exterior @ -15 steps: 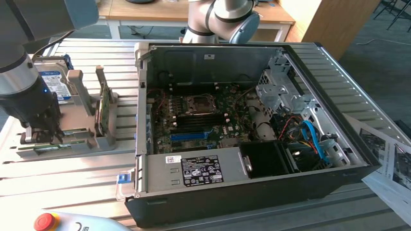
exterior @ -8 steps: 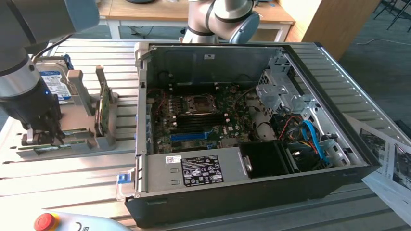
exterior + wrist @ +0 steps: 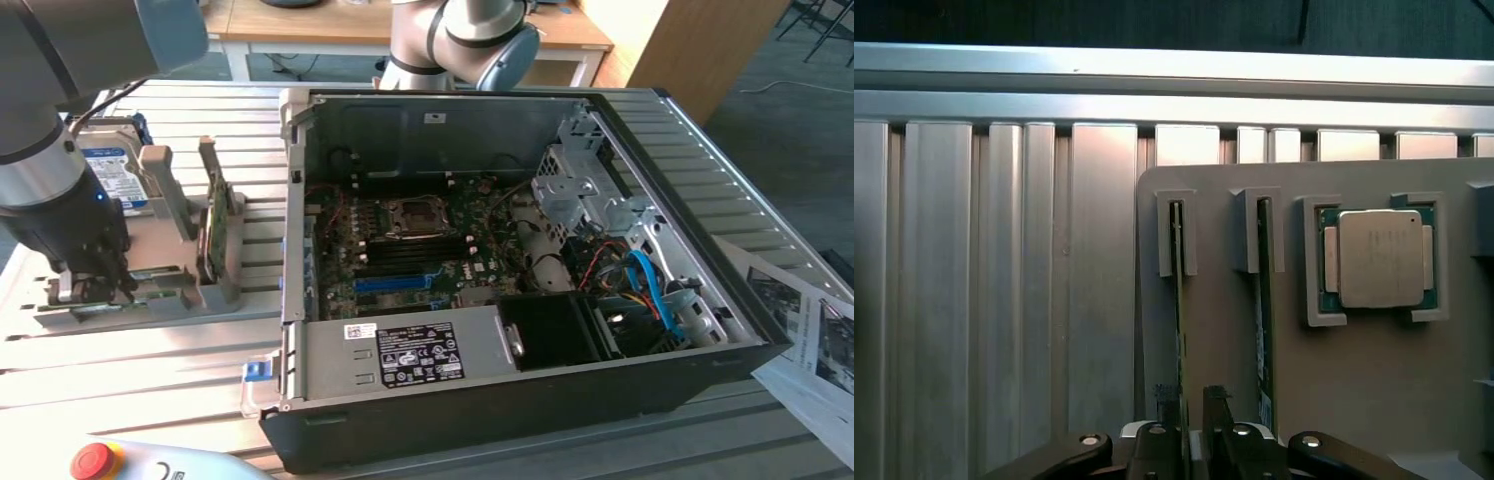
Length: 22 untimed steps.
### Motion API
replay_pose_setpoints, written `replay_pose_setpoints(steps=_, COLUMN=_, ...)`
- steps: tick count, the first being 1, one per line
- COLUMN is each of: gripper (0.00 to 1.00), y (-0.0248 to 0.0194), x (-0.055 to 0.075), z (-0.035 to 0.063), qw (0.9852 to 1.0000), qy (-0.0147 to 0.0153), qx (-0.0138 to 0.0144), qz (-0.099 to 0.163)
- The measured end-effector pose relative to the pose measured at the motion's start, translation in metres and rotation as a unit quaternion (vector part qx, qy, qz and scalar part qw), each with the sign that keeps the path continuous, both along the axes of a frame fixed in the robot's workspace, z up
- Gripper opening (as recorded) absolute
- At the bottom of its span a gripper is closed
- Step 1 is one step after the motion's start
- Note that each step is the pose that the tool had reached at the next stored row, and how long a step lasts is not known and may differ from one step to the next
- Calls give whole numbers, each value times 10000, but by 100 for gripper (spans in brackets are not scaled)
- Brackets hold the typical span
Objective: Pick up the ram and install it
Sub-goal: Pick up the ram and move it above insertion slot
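Two ram sticks stand on edge in slots of a grey holder [image 3: 1354,380]: one ram [image 3: 1180,300] and a second ram [image 3: 1264,300] beside it. My gripper [image 3: 1194,435] is low over the middle of the first stick, open, with one finger [image 3: 1167,440] on each side of its edge. I cannot tell whether the fingers touch it. In the exterior view the gripper [image 3: 96,285] is down at the holder [image 3: 174,300], at the exterior view's left of the open computer case [image 3: 534,110].
A processor chip [image 3: 1379,258] lies in a pocket of the holder beside the sticks. A hard drive [image 3: 114,170] and an upright green card [image 3: 211,225] stand on the holder. The motherboard [image 3: 400,250] has blue slots [image 3: 400,283]. A red stop button [image 3: 91,460] sits at the front.
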<state>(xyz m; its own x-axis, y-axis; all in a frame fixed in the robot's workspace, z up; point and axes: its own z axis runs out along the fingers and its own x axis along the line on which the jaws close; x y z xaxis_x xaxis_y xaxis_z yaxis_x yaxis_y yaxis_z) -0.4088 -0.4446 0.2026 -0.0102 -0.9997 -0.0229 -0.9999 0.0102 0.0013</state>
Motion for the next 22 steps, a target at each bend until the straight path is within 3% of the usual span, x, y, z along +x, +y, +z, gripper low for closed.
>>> replay_pose_setpoints(steps=6, gripper=24, y=-2, x=0, z=-5, qw=10000, qy=6, qx=-4, qz=0)
replay_pose_setpoints(steps=11, gripper=24, y=-2, x=4, z=120, qw=10000, qy=6, qx=-4, qz=0)
replay_pose_setpoints(steps=22, gripper=24, y=-31, x=25, z=120, qw=10000, qy=6, qx=-3, qz=0)
